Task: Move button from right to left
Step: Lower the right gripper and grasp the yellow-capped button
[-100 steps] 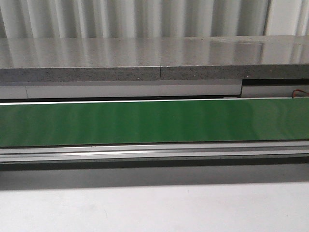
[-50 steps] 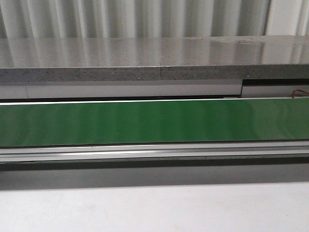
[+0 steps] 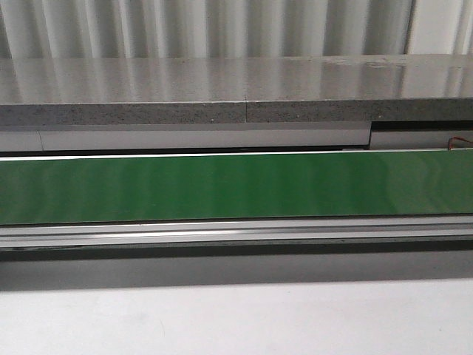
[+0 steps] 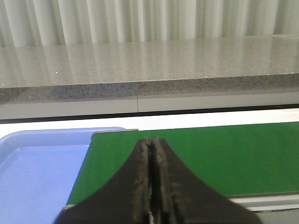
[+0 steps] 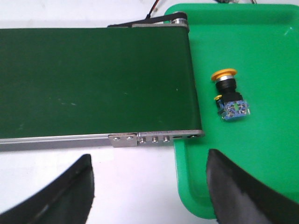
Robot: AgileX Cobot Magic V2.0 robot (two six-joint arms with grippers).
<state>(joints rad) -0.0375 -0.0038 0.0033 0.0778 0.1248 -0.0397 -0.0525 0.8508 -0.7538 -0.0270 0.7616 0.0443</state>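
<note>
Lying on its side in the green tray (image 5: pixel 261 42), the button (image 5: pixel 229 94) is seen in the right wrist view just beside the end of the green conveyor belt (image 5: pixel 93 79), its yellow-orange cap pointing away from the gripper and its blue-grey body nearer to it. No contact with the belt is seen.

Risks are judged as follows. The button is much smaller than the jaw opening, and it rests on a rounded collar and cap; a closure that is off-centre could roll or flick it across the tray instead of seating it. A grip taken on the cap alone is expected to slip. The tray wall and the belt's metal end bracket (image 5: pixel 154 138) sit close by, so a descent drifting toward the belt could strike them.

The right gripper (image 5: pixel 149 186) is held with its fingers wide apart, nothing between them. The button lies ahead of the gap and offset toward one finger, well clear of both.

The left gripper (image 4: pixel 150 186) is shown with fingers pressed together, empty, over the belt's other end, a blue tray (image 4: pixel 37 172) beside it.
</note>
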